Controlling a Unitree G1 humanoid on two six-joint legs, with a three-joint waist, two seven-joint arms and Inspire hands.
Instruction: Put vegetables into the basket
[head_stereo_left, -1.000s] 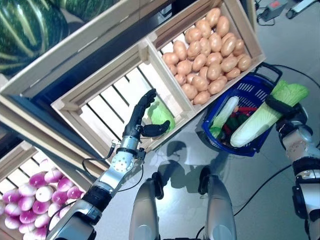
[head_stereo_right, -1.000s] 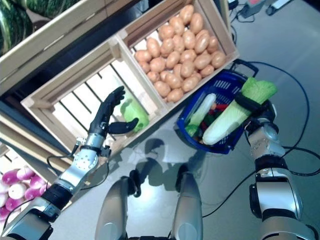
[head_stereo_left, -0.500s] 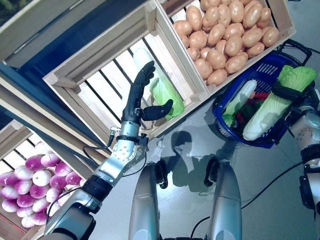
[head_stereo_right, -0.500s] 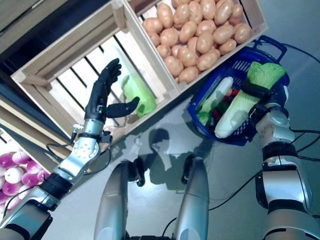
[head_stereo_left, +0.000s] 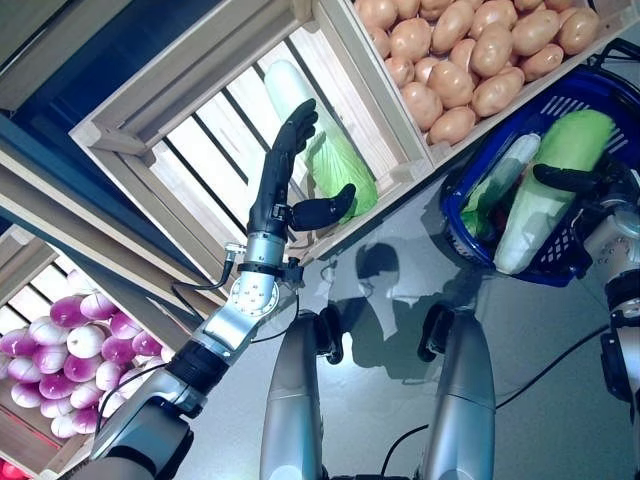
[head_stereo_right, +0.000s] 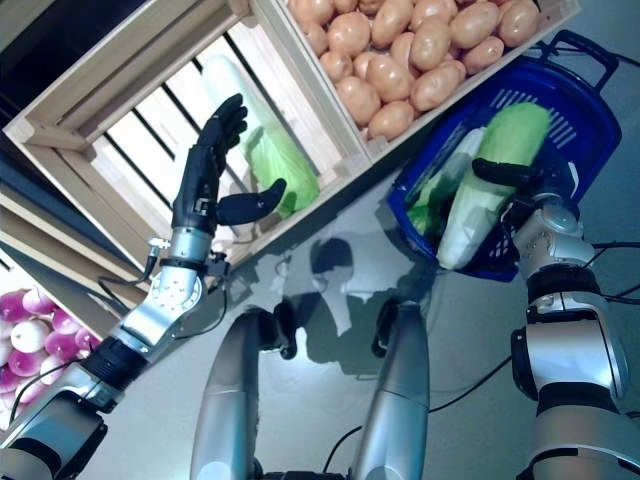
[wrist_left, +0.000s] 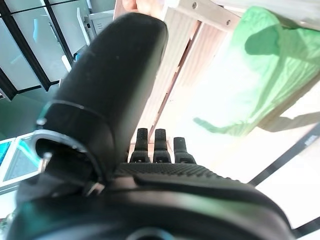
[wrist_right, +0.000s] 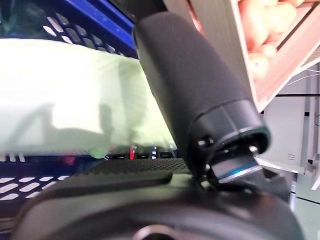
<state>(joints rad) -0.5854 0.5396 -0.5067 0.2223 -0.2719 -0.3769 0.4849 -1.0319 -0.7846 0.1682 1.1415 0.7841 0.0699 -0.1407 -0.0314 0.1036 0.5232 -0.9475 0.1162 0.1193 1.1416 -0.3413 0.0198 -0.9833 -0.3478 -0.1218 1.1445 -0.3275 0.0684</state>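
Cabbage is the matter in hand: in the left eye view a long napa cabbage (head_stereo_left: 545, 190) lies across the rim of the blue basket (head_stereo_left: 590, 95), its pale stalk end hanging low over the near wall and its green leafy end up inside, and the right robot hand (head_stereo_left: 585, 182) has its thumb laid over the middle of it, fingers beneath and out of sight. Another pale cabbage (head_stereo_left: 497, 183) already lies in the basket just beyond the held one. The left robot hand (head_stereo_left: 285, 195) stands with fingers straight and thumb spread, holding nothing, just in front of a second napa cabbage (head_stereo_left: 320, 150) resting in the slatted wooden crate (head_stereo_left: 190, 80); the crate of potatoes (head_stereo_left: 470, 50) sits beyond it, and purple-and-white turnips (head_stereo_left: 60, 345) fill a lower crate well behind that hand's wrist. The right eye view gives the same layout. The left wrist view shows the green leaves (wrist_left: 260, 65) past the straight fingertips, apart from them. The right wrist view shows the thumb across the pale body, basket mesh behind it. I judge these cabbages fairly heavy for their length, firm at the white ribbed stalk, soft and tearable at the leaves, so a wrap around the thick middle towards the stalk would carry the weight best.
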